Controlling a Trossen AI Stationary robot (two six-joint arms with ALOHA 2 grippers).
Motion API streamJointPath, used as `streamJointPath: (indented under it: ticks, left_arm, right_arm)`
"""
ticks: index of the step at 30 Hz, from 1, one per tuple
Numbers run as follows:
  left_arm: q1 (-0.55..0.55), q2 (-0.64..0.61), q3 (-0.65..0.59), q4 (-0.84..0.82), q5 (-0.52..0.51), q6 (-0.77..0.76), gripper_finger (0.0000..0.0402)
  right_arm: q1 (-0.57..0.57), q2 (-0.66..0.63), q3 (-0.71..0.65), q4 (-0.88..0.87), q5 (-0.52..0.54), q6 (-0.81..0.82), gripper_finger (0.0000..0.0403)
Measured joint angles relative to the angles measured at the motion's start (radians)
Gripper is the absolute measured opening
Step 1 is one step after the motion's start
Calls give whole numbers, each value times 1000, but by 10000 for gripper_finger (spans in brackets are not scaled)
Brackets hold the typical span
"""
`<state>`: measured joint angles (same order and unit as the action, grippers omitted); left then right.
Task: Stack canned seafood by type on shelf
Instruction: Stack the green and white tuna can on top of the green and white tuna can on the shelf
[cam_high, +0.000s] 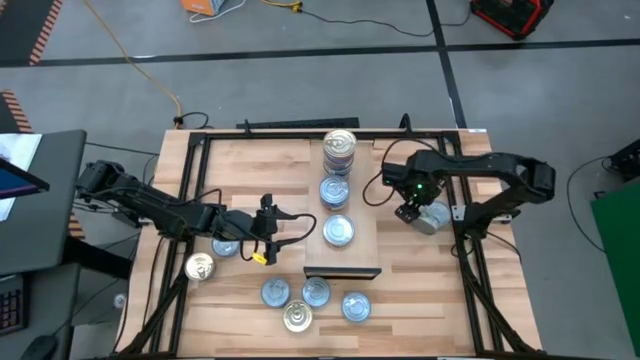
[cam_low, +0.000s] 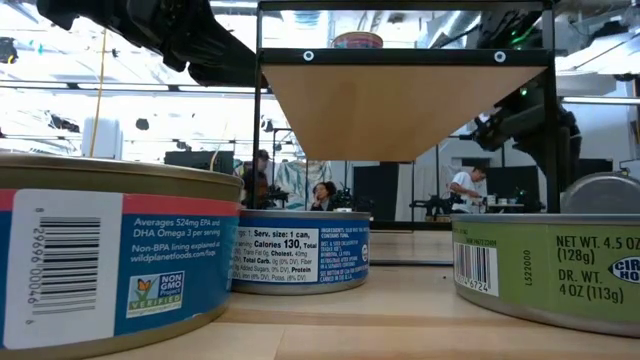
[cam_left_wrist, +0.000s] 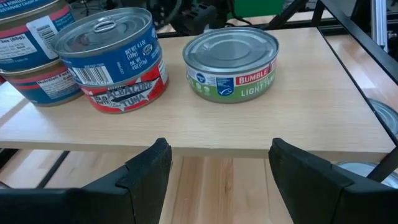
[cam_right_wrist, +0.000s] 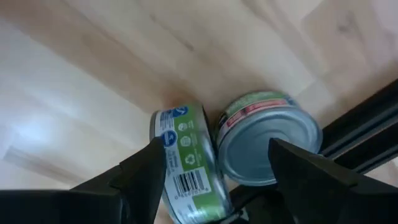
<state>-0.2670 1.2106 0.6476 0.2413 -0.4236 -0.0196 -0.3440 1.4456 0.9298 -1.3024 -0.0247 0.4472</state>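
The shelf (cam_high: 360, 255) is a light-wood board raised over the table's middle. On it stand a stack of at least three tins, a blue-and-red tin (cam_left_wrist: 115, 56) and a single green-label tin (cam_left_wrist: 231, 62). My left gripper (cam_high: 268, 240) stands open, level with the shelf's left edge (cam_left_wrist: 211, 149), nothing between its fingers. My right gripper (cam_high: 420, 212) is open and points down over two green-label tins (cam_right_wrist: 267, 140) at the table's right frame. One of these tins (cam_right_wrist: 186, 162) is tipped on its side against the other. Several more tins (cam_high: 316, 292) rest on the table near its front edge.
A black metal frame (cam_high: 470, 250) runs along the table's left and right sides, close beside the two right-hand tins. Loose tins (cam_high: 225, 245) lie under and beside my left arm. In the low view, people sit in the room beyond the table.
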Motion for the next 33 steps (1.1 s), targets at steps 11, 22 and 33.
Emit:
streamJointPath:
  ticks: [11, 22, 33]
  left_arm:
    - [0, 0, 0, -8, 0, -2, 258]
    - [0, 0, 0, -5, -1, -13, 258]
    - [0, 0, 0, -4, 8, -15, 258]
  right_arm:
    - [41, 50, 0, -68, -27, -25, 310]
    - [206, 15, -9, -170, -23, -90, 310]
    - [227, 15, -106, -170, -30, -109, 309]
